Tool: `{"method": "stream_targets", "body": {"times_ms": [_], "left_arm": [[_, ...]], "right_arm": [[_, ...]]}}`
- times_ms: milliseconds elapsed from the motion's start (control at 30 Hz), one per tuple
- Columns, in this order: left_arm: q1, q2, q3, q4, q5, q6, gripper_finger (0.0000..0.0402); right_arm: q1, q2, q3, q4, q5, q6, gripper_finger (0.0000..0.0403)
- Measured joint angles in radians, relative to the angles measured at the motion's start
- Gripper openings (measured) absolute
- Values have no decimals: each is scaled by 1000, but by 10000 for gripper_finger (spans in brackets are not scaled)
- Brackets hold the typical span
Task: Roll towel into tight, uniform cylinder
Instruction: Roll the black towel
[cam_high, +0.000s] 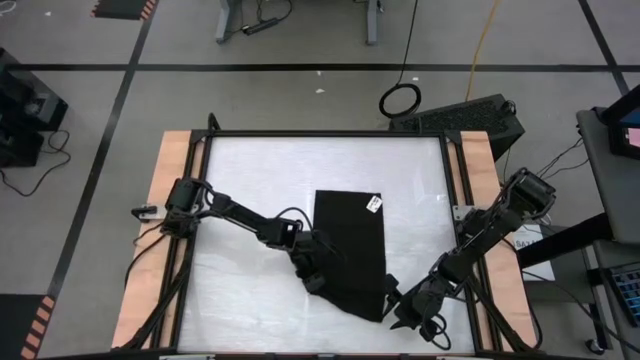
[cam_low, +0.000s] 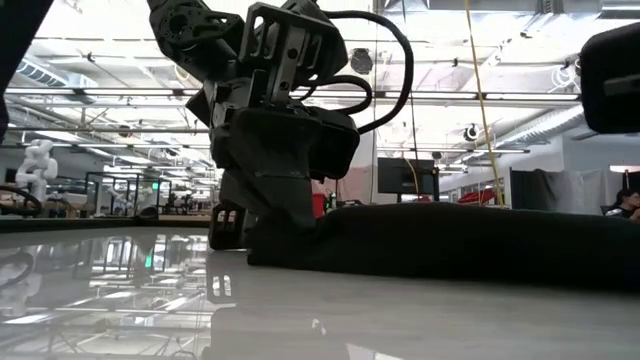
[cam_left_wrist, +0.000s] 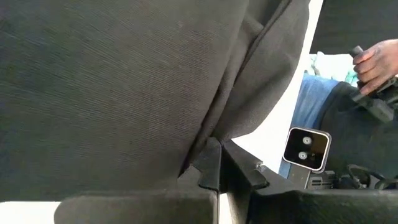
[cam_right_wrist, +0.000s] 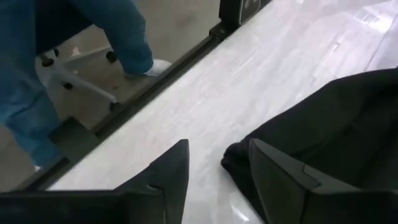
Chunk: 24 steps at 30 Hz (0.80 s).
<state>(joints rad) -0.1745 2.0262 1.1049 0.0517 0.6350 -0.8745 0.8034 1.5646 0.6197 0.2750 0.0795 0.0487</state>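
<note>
The black towel (cam_high: 350, 250) lies flat on the white tabletop, its small white tag (cam_high: 375, 203) at the far right edge. My left gripper (cam_high: 317, 274) is at the towel's near left edge, shut on the cloth; the towel fills the left wrist view (cam_left_wrist: 124, 81). My right gripper (cam_right_wrist: 214, 177) is open and low at the towel's near right corner (cam_right_wrist: 236, 158). That corner lies between its two fingers; whether they touch it does not show. My left gripper is shut on the towel's near left edge (cam_left_wrist: 208, 146), with a fold of cloth pinched between its two fingers. The fingers come from the table's left, slanting down to the tabletop (cam_low: 262, 232). The towel stays on the table and rises slightly at the hold.
The table has a dark frame (cam_high: 330, 133) and wooden side strips (cam_high: 170, 190). A person in blue trousers (cam_right_wrist: 37, 81) is beyond the table's edge, and a hand (cam_left_wrist: 373, 59) shows in the left wrist view. Bare tabletop (cam_high: 250, 170) lies left of the towel and beyond it.
</note>
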Motion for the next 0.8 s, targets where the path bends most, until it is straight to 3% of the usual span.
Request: {"method": "stream_targets", "body": {"times_ms": [433, 800], "left_arm": [[36, 0, 0, -14, 13, 19, 11], [51, 0, 0, -16, 24, 24, 11]], "right_arm": [[-12, 57, 27, 58, 26, -78, 151], [-40, 76, 27, -38, 20, -54, 150]]}}
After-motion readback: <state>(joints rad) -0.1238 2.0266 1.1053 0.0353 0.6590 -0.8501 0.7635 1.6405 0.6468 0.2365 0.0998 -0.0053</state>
